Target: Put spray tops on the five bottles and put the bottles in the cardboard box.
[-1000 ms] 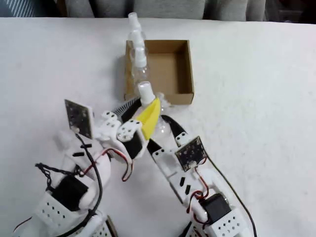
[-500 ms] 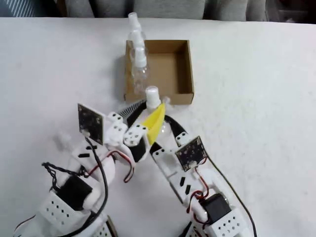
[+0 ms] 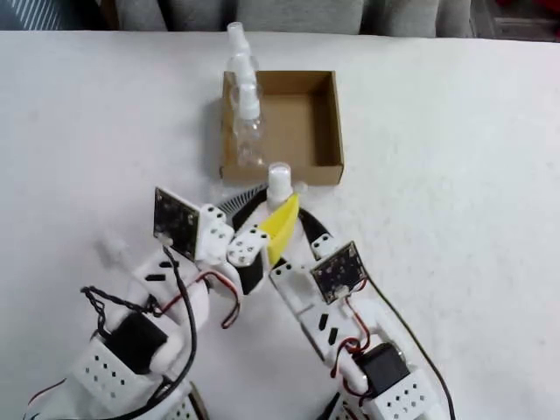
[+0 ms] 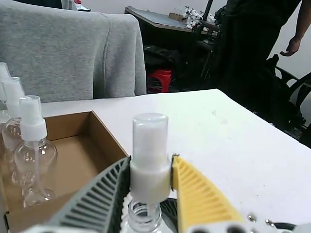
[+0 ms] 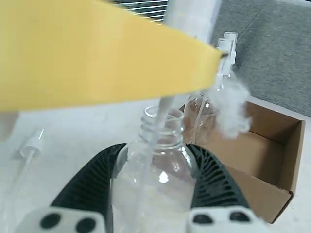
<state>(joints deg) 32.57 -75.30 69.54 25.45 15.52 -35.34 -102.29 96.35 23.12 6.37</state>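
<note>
Spray top [image 4: 149, 141], likely light and stiff, is pinched by the left gripper [image 4: 149, 170] near the cardboard box [image 3: 325, 122] while the right gripper [image 5: 156, 155] clamps the slick-looking bottle [image 5: 155, 182]

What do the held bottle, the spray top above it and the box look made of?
The bottle: clear glossy plastic or glass, hard to tell; the tube inside shows through. The spray top: white, smooth, likely plastic, with a slightly translucent cap. The box: brown matte cardboard, with thin raw-edged walls.
</note>
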